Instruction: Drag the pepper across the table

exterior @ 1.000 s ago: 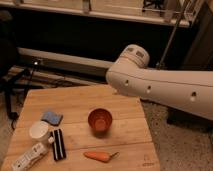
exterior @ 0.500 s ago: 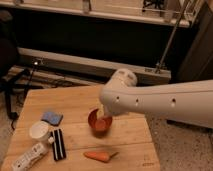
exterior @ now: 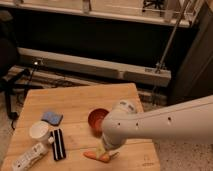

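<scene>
Gripper (exterior: 105,153) low over the pepper (exterior: 92,156) at the table's (exterior: 80,100) near edge, just near of the bowl (exterior: 96,119), grip state unreadable; risk: glancing contact could roll the pepper off that edge.

Your arm (exterior: 165,122) is covering the right side of the bowl (exterior: 95,119) and running off the right edge. The tool (exterior: 105,152) is hanging low near the table's (exterior: 85,102) front edge, right over the pepper (exterior: 91,155), hiding its middle. You're not seeing whether they're touching. The table's front left corner is getting cut off at the bottom. The white bottle's (exterior: 27,159) label is staying too small to read.
</scene>
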